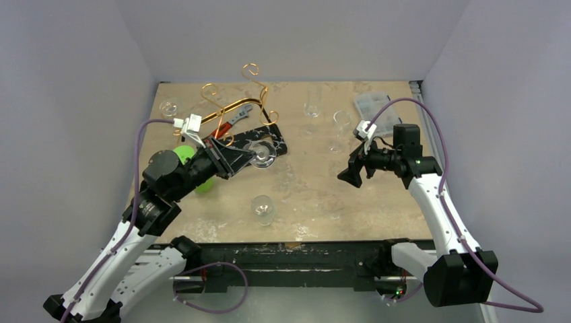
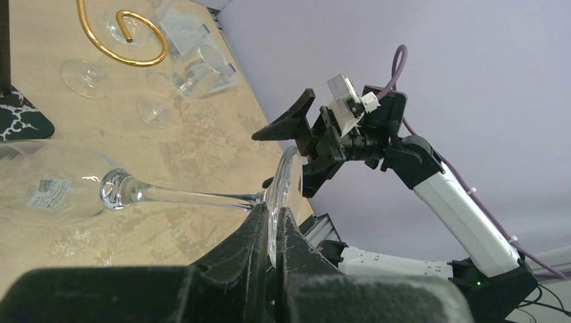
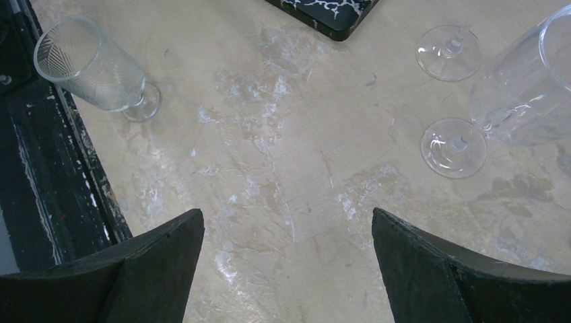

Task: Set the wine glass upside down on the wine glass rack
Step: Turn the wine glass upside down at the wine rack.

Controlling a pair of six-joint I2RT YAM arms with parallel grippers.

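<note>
The wine glass is held upside down, with its long axis close to upright. The bowl is pointed down toward the table and the foot is turned up. In the overhead view the bowl is seen over the black white-veined board, near the wine glass rack, whose gold scrolls are raised behind it. The stem is hung down from the jaws, and the round foot is set edge-on between them. The left jaws are pinched on the rim of that foot, one finger pressed against each face. A small pale sticker with a square code is borne on the bowl; its print cannot be read. The right gripper is held above the bench, well apart from the glass, with its jaws spread wide and nothing gripped between them.
</note>
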